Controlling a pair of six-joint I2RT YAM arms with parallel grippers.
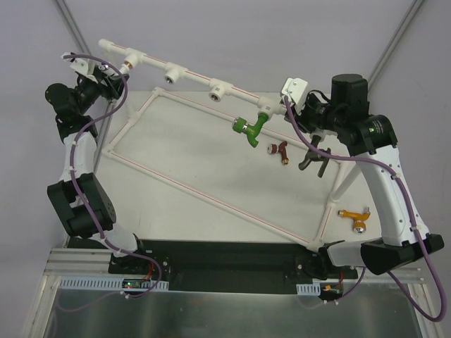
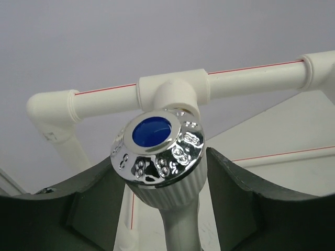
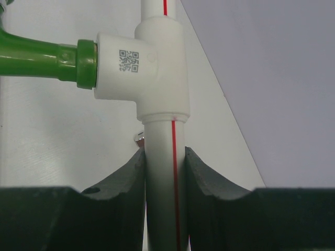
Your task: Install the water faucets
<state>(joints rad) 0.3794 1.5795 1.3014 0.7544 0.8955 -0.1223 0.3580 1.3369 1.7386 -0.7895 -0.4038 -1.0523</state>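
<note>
White faucet [image 2: 157, 151], chrome-capped with a blue centre, sat at the pipe frame's [image 2: 251, 78] end tee between the left gripper's [image 2: 159, 172] fingers; whether they pinched it was unclear. Right gripper [image 3: 165, 157] clamped the pipe frame just right of the mounted green faucet [image 3: 36, 55].

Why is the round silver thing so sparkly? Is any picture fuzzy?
Left wrist view: the chrome faucet cap mirrors the lights, so it glints. Right wrist view: nothing fuzzy, the QR code on the white pipe frame is crisp. Top view: even light, faint shadows.
</note>
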